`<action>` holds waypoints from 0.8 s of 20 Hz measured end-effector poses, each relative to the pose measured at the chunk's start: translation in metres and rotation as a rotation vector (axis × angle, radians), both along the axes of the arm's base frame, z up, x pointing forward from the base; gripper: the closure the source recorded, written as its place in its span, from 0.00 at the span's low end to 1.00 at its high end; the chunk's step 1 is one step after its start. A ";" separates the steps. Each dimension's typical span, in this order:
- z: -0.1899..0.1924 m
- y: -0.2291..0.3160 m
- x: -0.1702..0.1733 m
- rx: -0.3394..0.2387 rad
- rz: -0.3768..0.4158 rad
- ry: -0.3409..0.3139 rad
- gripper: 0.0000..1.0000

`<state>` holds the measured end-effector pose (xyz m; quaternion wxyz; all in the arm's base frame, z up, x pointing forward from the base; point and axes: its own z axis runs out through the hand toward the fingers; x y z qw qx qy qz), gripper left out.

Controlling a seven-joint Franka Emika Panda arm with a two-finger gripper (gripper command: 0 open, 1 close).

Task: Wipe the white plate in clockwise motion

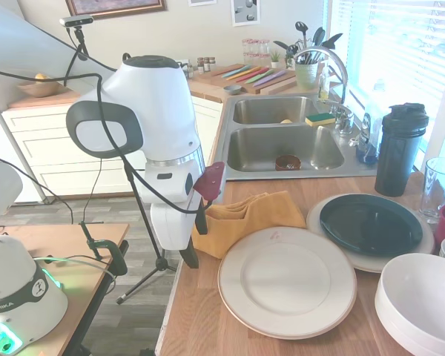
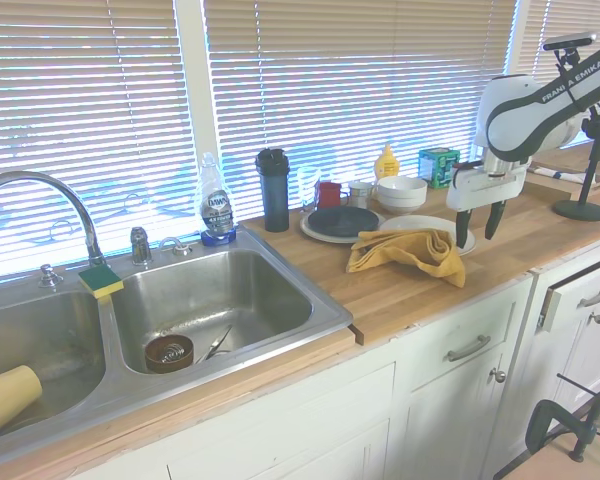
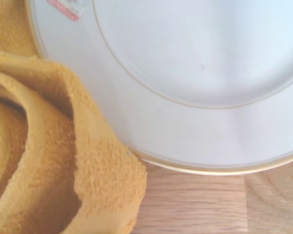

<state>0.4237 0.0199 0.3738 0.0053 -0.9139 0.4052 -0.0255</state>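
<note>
Bench (image 1: 208, 311): wood-grain butcher-block top, running to the steel sink.
White plate (image 1: 287, 282): flat on the bench, near its front edge.
Yellow cloth (image 1: 246, 219): crumpled on the bench, touching the white plate's rim.
Dark green plate (image 1: 370, 223): on a pale plate, beside the white plate.
White bowls (image 1: 423, 300): stacked at the bench end.
Black shaker bottle (image 1: 400, 148): upright, next to the sink.
Clear glass (image 1: 439, 187): upright beside the bottle.

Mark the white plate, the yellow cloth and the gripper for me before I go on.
white plate (image 1: 285, 285), first exterior view, on its flat centre.
yellow cloth (image 1: 248, 216), first exterior view, on the bunched middle fold.
gripper (image 2: 477, 222), second exterior view, midway between the two dark fingertips.
</note>
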 end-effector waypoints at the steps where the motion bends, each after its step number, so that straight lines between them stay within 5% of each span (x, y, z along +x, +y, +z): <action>1: 0.000 0.000 0.000 0.000 0.000 0.001 0.00; 16: 0.051 0.046 0.057 0.015 0.065 -0.044 0.00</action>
